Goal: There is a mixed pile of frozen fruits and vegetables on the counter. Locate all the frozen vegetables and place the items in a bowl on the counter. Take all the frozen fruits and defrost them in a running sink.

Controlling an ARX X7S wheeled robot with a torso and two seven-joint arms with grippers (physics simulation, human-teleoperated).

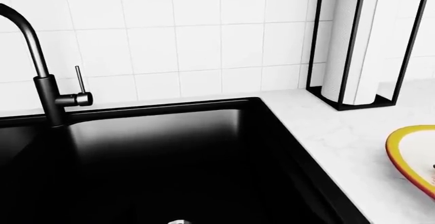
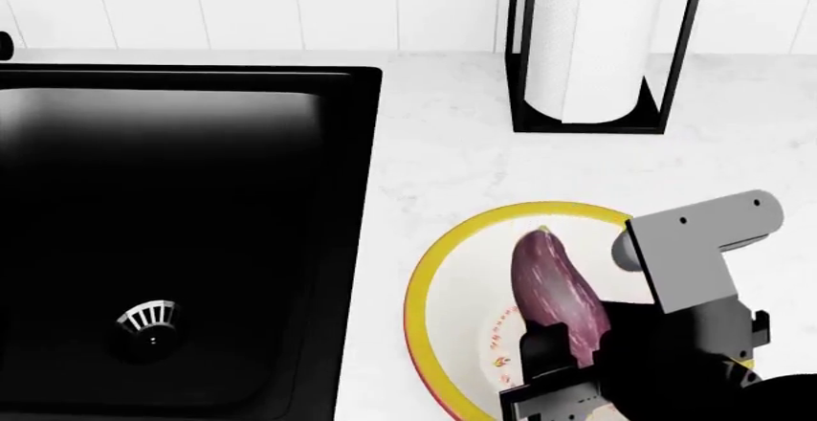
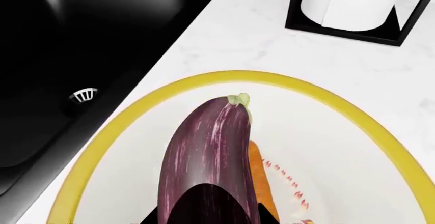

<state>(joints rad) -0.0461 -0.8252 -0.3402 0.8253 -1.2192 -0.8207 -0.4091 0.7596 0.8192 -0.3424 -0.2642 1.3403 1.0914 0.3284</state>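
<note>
The purple eggplant lies lengthwise over the white yellow-rimmed bowl, stem end pointing to the far rim. A small orange carrot rests in the bowl right beside it. My right gripper is shut on the eggplant's near end, with dark fingers on both sides. The head view shows the eggplant, the bowl and the right gripper on the counter right of the black sink. The frozen fruits are out of view. My left gripper does not show.
A black faucet stands at the sink's back edge, with a silver drain strainer in the basin. A black-framed paper towel holder stands behind the bowl near the tiled wall. The bowl's rim also shows in the left wrist view.
</note>
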